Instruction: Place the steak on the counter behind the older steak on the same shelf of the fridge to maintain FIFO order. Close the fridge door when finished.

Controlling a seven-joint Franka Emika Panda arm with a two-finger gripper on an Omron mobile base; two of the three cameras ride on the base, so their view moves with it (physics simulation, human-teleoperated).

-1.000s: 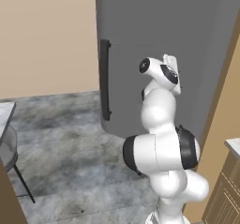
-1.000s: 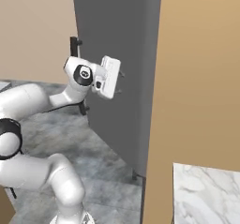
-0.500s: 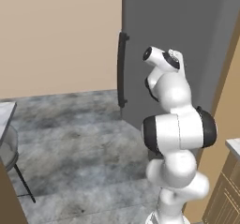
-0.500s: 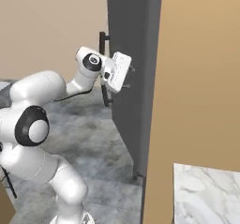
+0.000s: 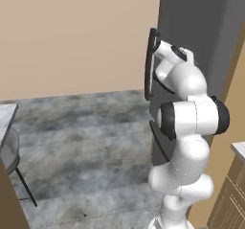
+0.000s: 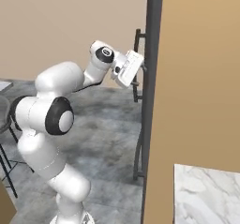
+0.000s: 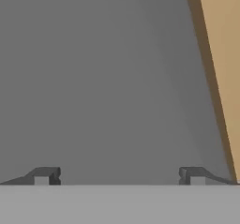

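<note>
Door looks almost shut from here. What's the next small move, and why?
Probably a short push straight into the fridge door. The tool is open, holding nothing, facing the flat grey panel near the handle. The right base view shows the door edge-on, nearly in line with the wood side panel; whether it has latched I cannot tell.

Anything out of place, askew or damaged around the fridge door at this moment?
Nothing stands out. The fridge door looks flat and undamaged, its black bar handle straight and upright. The gripper faces the door panel with its jaws wide open and nothing between them. The counter corner shows no spill.
</note>
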